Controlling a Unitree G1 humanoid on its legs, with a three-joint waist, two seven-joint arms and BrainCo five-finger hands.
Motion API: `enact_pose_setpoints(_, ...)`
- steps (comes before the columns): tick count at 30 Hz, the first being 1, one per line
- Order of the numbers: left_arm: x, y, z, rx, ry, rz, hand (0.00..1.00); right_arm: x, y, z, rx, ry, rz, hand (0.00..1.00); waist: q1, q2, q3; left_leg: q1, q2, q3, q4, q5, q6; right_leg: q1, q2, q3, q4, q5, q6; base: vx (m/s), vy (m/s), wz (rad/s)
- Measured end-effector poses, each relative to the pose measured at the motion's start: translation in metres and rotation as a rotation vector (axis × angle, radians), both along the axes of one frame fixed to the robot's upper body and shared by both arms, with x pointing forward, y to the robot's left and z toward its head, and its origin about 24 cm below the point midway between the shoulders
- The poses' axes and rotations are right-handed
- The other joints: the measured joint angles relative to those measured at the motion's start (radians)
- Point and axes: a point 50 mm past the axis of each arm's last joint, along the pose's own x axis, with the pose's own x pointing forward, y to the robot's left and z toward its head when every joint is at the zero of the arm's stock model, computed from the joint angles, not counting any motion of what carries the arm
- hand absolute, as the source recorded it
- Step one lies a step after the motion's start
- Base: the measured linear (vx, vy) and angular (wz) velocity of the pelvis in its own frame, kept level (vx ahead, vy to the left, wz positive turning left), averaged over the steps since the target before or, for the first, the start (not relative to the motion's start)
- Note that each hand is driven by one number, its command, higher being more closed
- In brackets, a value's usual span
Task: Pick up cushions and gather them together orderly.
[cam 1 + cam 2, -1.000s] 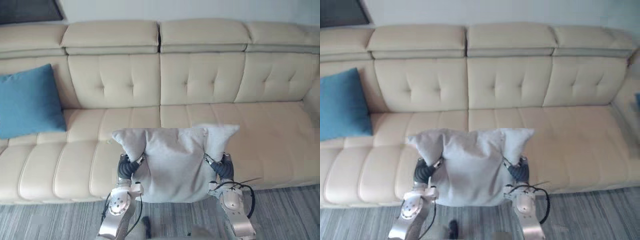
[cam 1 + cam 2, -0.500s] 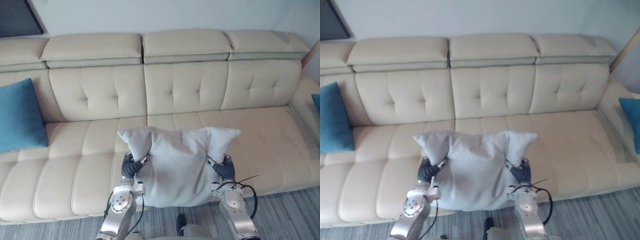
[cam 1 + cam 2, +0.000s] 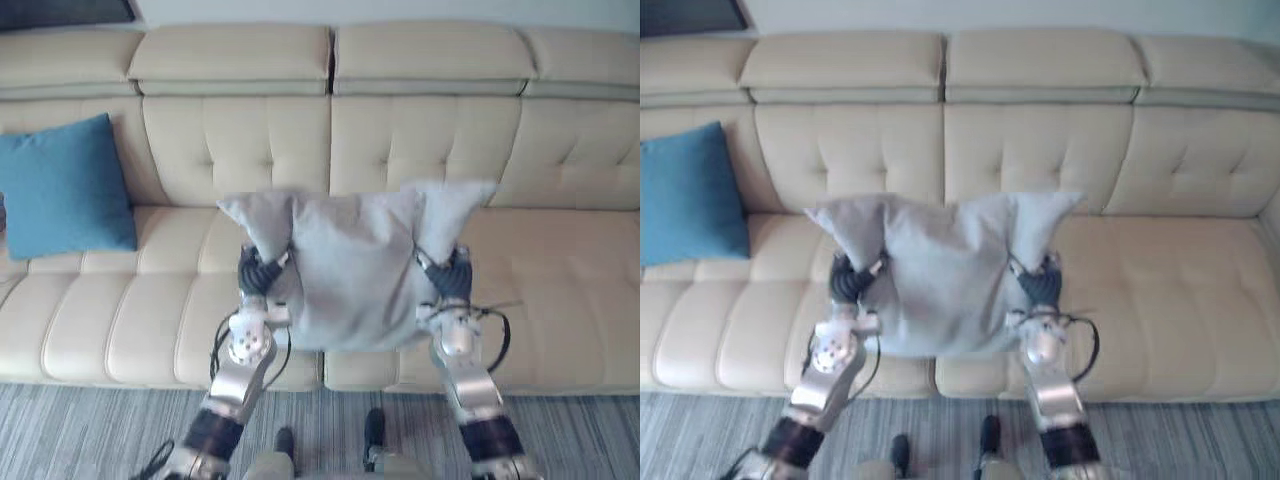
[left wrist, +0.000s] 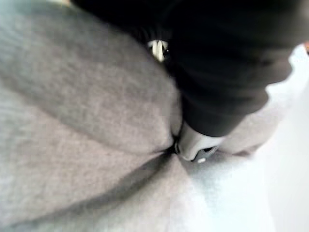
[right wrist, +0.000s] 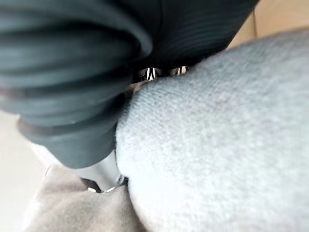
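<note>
I hold a light grey cushion (image 3: pixel 355 270) up in front of me, over the front of a cream sofa's seat (image 3: pixel 560 250). My left hand (image 3: pixel 258 272) grips its left side and my right hand (image 3: pixel 450 277) its right side, and the cloth bunches into peaks above both. In the left wrist view a thumb (image 4: pixel 195 145) digs into a fold of the grey cloth (image 4: pixel 87 145). The right wrist view shows the same, with the thumb (image 5: pixel 99 174) pressed into the cushion (image 5: pixel 217 145). A blue cushion (image 3: pixel 65 185) leans against the sofa's backrest at the far left.
The tufted backrest (image 3: pixel 420 140) runs across the whole width behind the cushion. Bare seat lies between the blue cushion and my hands, and to the right. Grey striped carpet (image 3: pixel 80 430) lies in front of the sofa.
The camera has swung back to the left, so the blue cushion shows whole again. My arms reach further forward and the grey cushion sits higher over the seat, still held by both hands.
</note>
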Motion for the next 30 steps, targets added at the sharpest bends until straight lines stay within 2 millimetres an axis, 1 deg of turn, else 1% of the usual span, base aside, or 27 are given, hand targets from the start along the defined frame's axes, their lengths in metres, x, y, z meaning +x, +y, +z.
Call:
enact_pose_setpoints(2, 0.012, 0.004, 0.022, 0.008, -0.063, 0.036, 1.0, 0.009, 0.005, 0.026, 0.004, -0.084, 0.001, 1.0, 0.005, 0.004, 0.031, -0.025, 0.007, 0.007, 0.004, 0.008, -0.007, -0.041, 0.003, 0.006, 0.028, -0.001, -0.001, -0.08, -0.051, -0.12)
enact_pose_setpoints(3, 0.015, 0.004, 0.027, 0.009, -0.076, 0.043, 1.0, 0.011, 0.006, 0.031, 0.006, -0.102, -0.002, 1.0, 0.005, 0.005, 0.035, -0.034, 0.007, 0.007, 0.004, 0.009, -0.007, -0.052, 0.003, 0.007, 0.034, -0.001, -0.002, -0.08, -0.052, -0.09)
enact_pose_setpoints(5, 0.032, 0.004, 0.053, 0.021, -0.132, 0.076, 1.0, 0.024, 0.006, 0.059, -0.015, -0.17, -0.026, 1.0, 0.003, 0.004, 0.048, -0.082, 0.004, 0.013, 0.0, 0.022, -0.008, -0.121, -0.001, 0.017, 0.065, -0.005, -0.007, -0.07, -0.038, -0.04)
enact_pose_setpoints(6, 0.036, 0.004, 0.058, 0.026, -0.142, 0.08, 1.0, 0.028, 0.007, 0.064, -0.019, -0.181, -0.027, 1.0, 0.0, 0.004, 0.056, -0.088, 0.002, 0.013, -0.002, 0.025, -0.008, -0.13, -0.002, 0.019, 0.069, -0.004, -0.007, -0.06, -0.019, -0.03)
enact_pose_setpoints(8, 0.051, 0.008, 0.083, 0.061, -0.178, 0.104, 1.0, 0.041, 0.006, 0.089, -0.043, -0.219, -0.052, 1.0, -0.003, 0.005, 0.091, -0.122, -0.002, 0.017, -0.019, 0.048, -0.01, -0.177, -0.005, 0.026, 0.071, 0.009, -0.011, -0.07, -0.02, -0.05)
enact_pose_setpoints(9, 0.053, 0.009, 0.087, 0.069, -0.185, 0.108, 1.0, 0.043, 0.006, 0.093, -0.046, -0.226, -0.055, 1.0, -0.005, 0.007, 0.104, -0.122, -0.002, 0.017, -0.022, 0.05, -0.011, -0.177, -0.005, 0.026, 0.068, 0.011, -0.012, -0.03, -0.022, -0.08)
enact_pose_setpoints(10, 0.06, 0.012, 0.099, 0.09, -0.199, 0.123, 1.0, 0.05, 0.006, 0.104, -0.052, -0.238, -0.071, 1.0, -0.007, 0.005, 0.132, -0.128, -0.002, 0.015, -0.033, 0.058, -0.013, -0.189, -0.003, 0.028, 0.059, 0.02, -0.013, -0.04, -0.031, -0.03)
enact_pose_setpoints(11, 0.066, 0.015, 0.111, 0.106, -0.212, 0.14, 1.0, 0.056, 0.005, 0.118, -0.054, -0.252, -0.084, 1.0, -0.012, 0.007, 0.136, -0.168, -0.004, 0.014, -0.04, 0.069, -0.015, -0.227, -0.003, 0.029, 0.048, 0.034, -0.016, -0.04, -0.033, -0.02)
enact_pose_setpoints(12, 0.068, 0.016, 0.116, 0.109, -0.218, 0.144, 1.0, 0.057, 0.005, 0.122, -0.057, -0.258, -0.087, 1.0, -0.012, 0.007, 0.14, -0.179, -0.005, 0.014, -0.043, 0.073, -0.013, -0.237, -0.003, 0.029, 0.042, 0.04, -0.016, -0.03, -0.028, 0.05)
enact_pose_setpoints(13, 0.073, 0.017, 0.134, 0.111, -0.245, 0.16, 1.0, 0.061, 0.005, 0.141, -0.068, -0.288, -0.096, 1.0, -0.015, 0.008, 0.175, -0.199, -0.006, 0.013, -0.052, 0.086, -0.017, -0.253, -0.003, 0.028, 0.024, 0.059, -0.018, -0.01, -0.011, 0.04)
enact_pose_setpoints(14, 0.075, 0.019, 0.142, 0.111, -0.257, 0.168, 1.0, 0.063, 0.005, 0.149, -0.068, -0.299, -0.097, 1.0, -0.018, 0.008, 0.191, -0.206, -0.006, 0.012, -0.052, 0.089, -0.018, -0.257, -0.003, 0.028, 0.016, 0.067, -0.017, -0.05, 0.001, 0.05)
enact_pose_setpoints(15, 0.078, 0.021, 0.159, 0.119, -0.28, 0.186, 1.0, 0.066, 0.008, 0.167, -0.067, -0.323, -0.101, 1.0, -0.024, 0.009, 0.222, -0.238, -0.007, 0.011, -0.052, 0.094, -0.019, -0.282, -0.003, 0.029, 0.003, 0.081, -0.018, -0.06, 0.011, 0.02)
enact_pose_setpoints(17, 0.08, 0.022, 0.169, 0.124, -0.294, 0.194, 1.0, 0.066, 0.009, 0.176, -0.059, -0.339, -0.108, 1.0, -0.025, 0.009, 0.246, -0.253, -0.008, 0.012, -0.052, 0.094, -0.019, -0.298, -0.003, 0.033, 0.002, 0.084, -0.017, -0.05, 0.023, 0.0)
enact_pose_setpoints(18, 0.08, 0.021, 0.176, 0.122, -0.308, 0.195, 0.0, 0.065, 0.009, 0.182, -0.046, -0.355, -0.117, 0.0, -0.026, 0.01, 0.262, -0.27, -0.008, 0.011, -0.052, 0.094, -0.019, -0.313, -0.003, 0.035, -0.001, 0.088, -0.016, -0.04, 0.04, 0.01)
enact_pose_setpoints(20, 0.079, 0.021, 0.186, 0.11, -0.333, 0.197, 0.0, 0.064, 0.006, 0.187, -0.017, -0.373, -0.141, 0.0, -0.027, 0.011, 0.268, -0.297, -0.009, 0.01, -0.052, 0.095, -0.019, -0.333, -0.003, 0.045, -0.018, 0.103, -0.007, -0.03, 0.038, 0.02)
enact_pose_setpoints(21, 0.078, 0.021, 0.198, 0.095, -0.362, 0.2, 0.0, 0.061, 0.002, 0.196, 0.018, -0.4, -0.163, 0.0, -0.026, 0.012, 0.268, -0.322, -0.013, 0.011, -0.052, 0.095, -0.018, -0.353, -0.005, 0.051, -0.031, 0.112, 0.001, -0.02, 0.035, 0.01)
enact_pose_setpoints(24, 0.076, 0.022, 0.212, 0.066, -0.39, 0.207, 0.0, 0.059, -0.001, 0.206, 0.045, -0.429, -0.174, 0.0, -0.027, 0.012, 0.271, -0.341, -0.014, 0.012, -0.052, 0.095, -0.019, -0.372, -0.007, 0.056, -0.033, 0.114, 0.002, -0.03, 0.053, 0.0)
enact_pose_setpoints(28, 0.077, 0.022, 0.214, 0.06, -0.391, 0.21, 0.0, 0.057, -0.009, 0.209, 0.092, -0.438, -0.182, 0.0, -0.023, 0.012, 0.271, -0.345, -0.011, 0.012, -0.052, 0.095, -0.019, -0.377, -0.006, 0.057, -0.033, 0.114, 0.002, -0.02, 0.036, 0.0)
enact_pose_setpoints(30, 0.076, 0.026, 0.217, 0.038, -0.397, 0.218, 0.0, 0.056, -0.013, 0.211, 0.109, -0.445, -0.18, 0.0, -0.023, 0.012, 0.271, -0.343, -0.006, 0.013, -0.052, 0.095, -0.019, -0.374, -0.006, 0.057, -0.032, 0.114, 0.002, 0.0, 0.0, 0.0)
